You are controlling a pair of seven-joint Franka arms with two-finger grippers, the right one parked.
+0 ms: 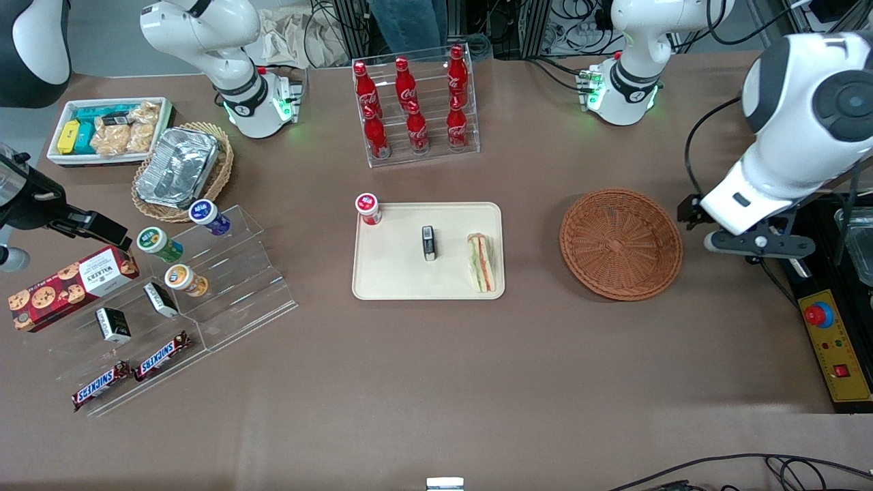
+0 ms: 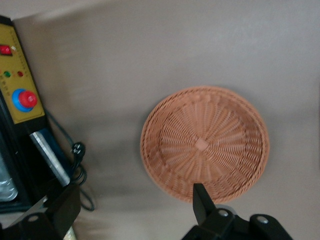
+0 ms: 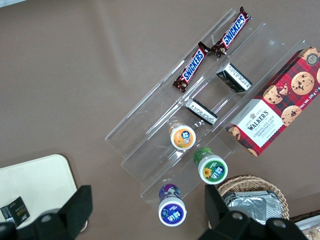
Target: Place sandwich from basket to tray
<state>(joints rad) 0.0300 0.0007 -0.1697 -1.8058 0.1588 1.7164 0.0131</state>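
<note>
The sandwich, a pale bread wedge with orange-red and green layers, lies on the cream tray at the edge nearest the basket. The round reddish-brown wicker basket is empty. My gripper hangs above the table beside the basket, toward the working arm's end. It is open, its black fingers spread wide with nothing between them. One fingertip shows over the basket's rim.
On the tray also stand a small black box and a red-capped cup at its corner. A rack of cola bottles stands farther from the camera. A yellow control box with cables lies close to my gripper.
</note>
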